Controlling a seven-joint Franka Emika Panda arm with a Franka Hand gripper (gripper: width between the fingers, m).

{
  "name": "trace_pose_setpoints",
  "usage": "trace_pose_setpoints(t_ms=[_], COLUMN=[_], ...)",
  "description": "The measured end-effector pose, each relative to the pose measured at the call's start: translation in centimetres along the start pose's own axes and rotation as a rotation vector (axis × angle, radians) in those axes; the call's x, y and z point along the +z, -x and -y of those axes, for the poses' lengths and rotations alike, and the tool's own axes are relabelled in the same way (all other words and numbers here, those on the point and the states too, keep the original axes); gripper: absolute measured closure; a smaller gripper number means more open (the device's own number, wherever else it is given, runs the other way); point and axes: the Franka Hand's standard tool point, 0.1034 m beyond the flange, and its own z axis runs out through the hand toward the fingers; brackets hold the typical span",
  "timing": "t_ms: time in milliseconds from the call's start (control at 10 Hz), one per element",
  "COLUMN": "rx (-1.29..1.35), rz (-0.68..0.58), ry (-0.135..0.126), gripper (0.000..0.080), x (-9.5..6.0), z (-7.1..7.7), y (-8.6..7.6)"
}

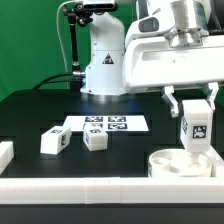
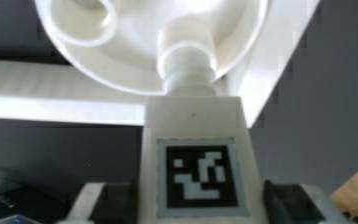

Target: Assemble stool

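The round white seat disc (image 1: 181, 161) lies at the front on the exterior view's right, its sockets facing up; it also shows at the top of the wrist view (image 2: 149, 40). My gripper (image 1: 192, 125) is shut on a white tagged leg (image 1: 194, 127) and holds it upright just above the disc. In the wrist view the leg (image 2: 197, 130) points its peg end at the disc, with my fingers (image 2: 98, 205) on both sides of it. Two more tagged legs lie on the black table: one on the exterior view's left (image 1: 56, 141), one near the middle (image 1: 96, 139).
The marker board (image 1: 105, 124) lies flat behind the loose legs. A long white rail (image 1: 80, 186) runs along the table's front edge, with a short white piece (image 1: 5, 154) at the exterior view's left. The robot base (image 1: 103, 60) stands at the back.
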Motion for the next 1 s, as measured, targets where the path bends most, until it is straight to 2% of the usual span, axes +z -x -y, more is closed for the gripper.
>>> trace_pose_setpoints(t_ms=[500,1000], rx=[-0.001,0.0], rz=[-0.002,0.0], ry=[-0.005,-0.003], gripper=[0.0462,0.0462], x=[0.4,1.0], z=[0.4,0.2], y=[-0.3,-0.3])
